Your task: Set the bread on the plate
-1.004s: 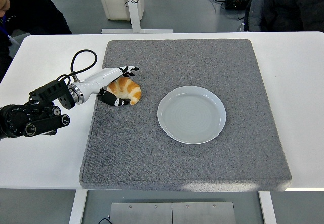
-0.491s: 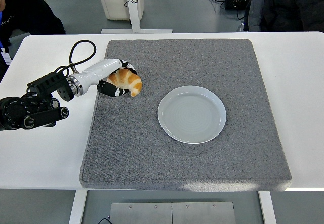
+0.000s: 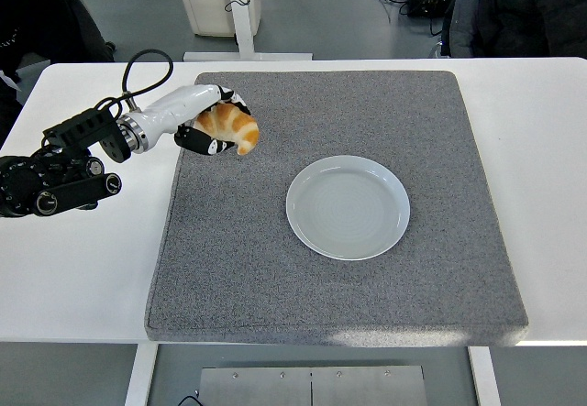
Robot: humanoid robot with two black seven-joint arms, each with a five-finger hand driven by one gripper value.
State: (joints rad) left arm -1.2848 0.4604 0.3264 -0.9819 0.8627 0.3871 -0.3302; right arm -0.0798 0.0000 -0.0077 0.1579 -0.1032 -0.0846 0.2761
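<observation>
A golden-brown croissant (image 3: 230, 127) hangs above the far left part of the grey mat (image 3: 339, 268). My left hand (image 3: 213, 126) is shut on it, fingers curled around its left side. The black and white left arm comes in from the left edge over the white table (image 3: 73, 268). A round pale grey plate (image 3: 348, 207) lies bare at the middle of the mat, to the right of and nearer than the croissant. My right arm does not show.
A person in dark clothes (image 3: 37, 12) sits at the far left corner. Another dark figure (image 3: 514, 7) is behind the table at the top right. A white post (image 3: 240, 12) stands beyond the far edge.
My left hand closed on the croissant and lifted it off the mat, moving it up and slightly away. The plate has not moved.
</observation>
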